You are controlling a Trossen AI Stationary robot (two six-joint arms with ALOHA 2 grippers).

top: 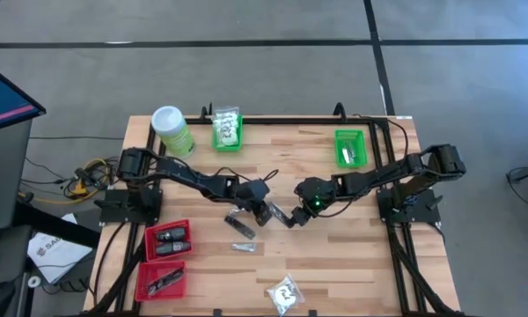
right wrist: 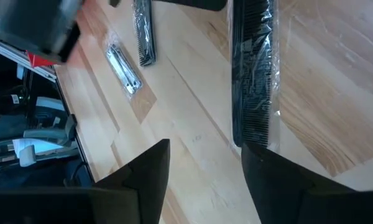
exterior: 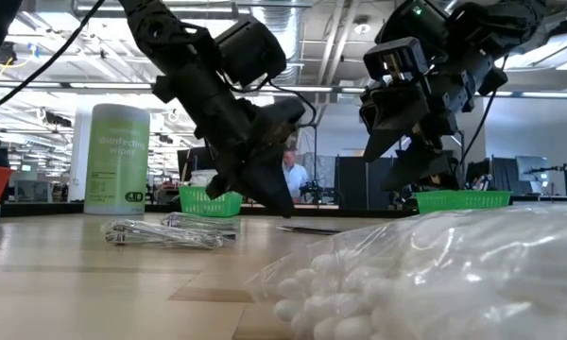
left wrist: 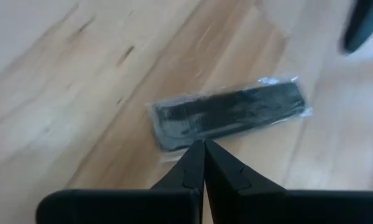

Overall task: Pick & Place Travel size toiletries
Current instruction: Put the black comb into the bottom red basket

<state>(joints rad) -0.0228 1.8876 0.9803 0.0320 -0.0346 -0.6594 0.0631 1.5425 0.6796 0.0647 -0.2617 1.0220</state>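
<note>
A black comb in a clear wrapper (left wrist: 227, 112) lies slantwise at mid-table (top: 281, 214), between my two grippers. My left gripper (left wrist: 203, 144) is shut at the wrapper's edge. My right gripper (right wrist: 208, 149) is open; the comb's other end (right wrist: 253, 134) lies just in front of one of its fingers (right wrist: 267, 168). A second dark comb (top: 240, 227) and a silvery sachet (top: 240, 247) lie flat on the wood toward the near edge. A clear bag of white pieces (top: 284, 293) rests at the near edge. My left gripper pinches the clear wrapper's long edge (left wrist: 185, 148) between its two fingertips, near one end of the comb, slanting down from the table's left. The fingers reach only the comb's long edge. Whether the comb is off the wood I cannot tell. Whether my right gripper's finger touches the comb's end I cannot tell.
A light-green canister (top: 172, 130) stands at the far left beside a green basket (top: 227, 132) of white packets. Another green basket (top: 350, 148) sits far right. Two red baskets (top: 167, 239) (top: 161, 279) holding dark items line the near left edge.
</note>
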